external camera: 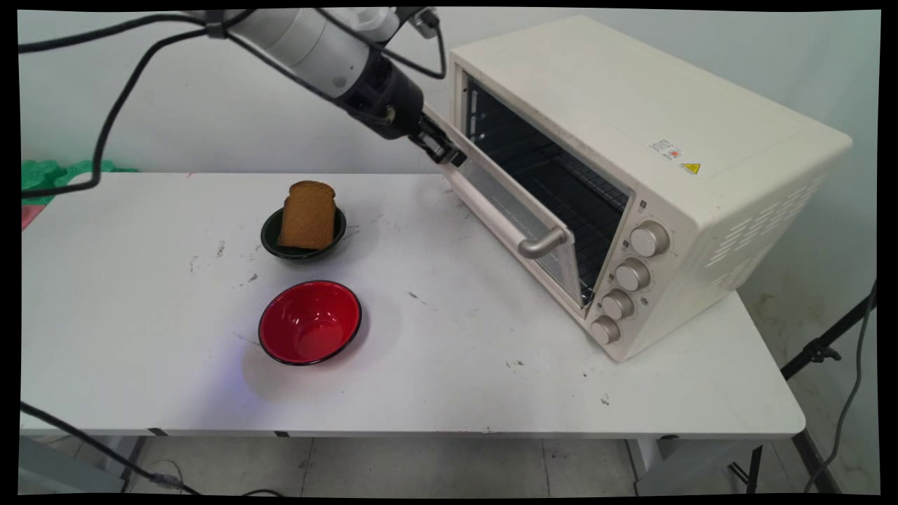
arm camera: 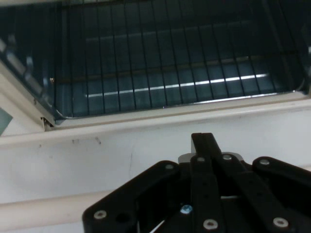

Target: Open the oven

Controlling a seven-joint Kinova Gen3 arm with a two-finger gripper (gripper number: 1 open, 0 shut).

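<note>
Reaching down from the upper left of the main view, the arm [external camera: 316,49] puts its claw [external camera: 443,149] against the top edge of the oven door [external camera: 508,210], right of the frame's centre. The door hangs partly open, tilted outward from the oven [external camera: 631,140], with the grey end of its handle [external camera: 541,243] lower down and to the right of the claw. The fingers look drawn together at the door's edge, and nothing shows gripped between them. Four knobs [external camera: 631,273] run down the oven's front panel at the right. Inside the opening a dark wire rack [external camera: 561,182] shows. Left of the oven, near the middle of the worktop [external camera: 456,365], a slice of bread [external camera: 309,215] stands leaning in a dark bowl [external camera: 270,240]. Below it in the frame sits a red bowl [external camera: 310,322], holding nothing. Both bowls lie well to the lower left of the claw. Black cables [external camera: 105,126] hang from the arm across the upper left.

From the hand view, the claw [arm camera: 206,145] rises from the bottom edge, its fingers [arm camera: 203,141] closed together with no gap between them and nothing held. Their tips sit against the cream door [arm camera: 97,160], which spans the middle of the frame. Above it, filling the upper half, lies the rack [arm camera: 170,63] within the dark oven cavity.
</note>
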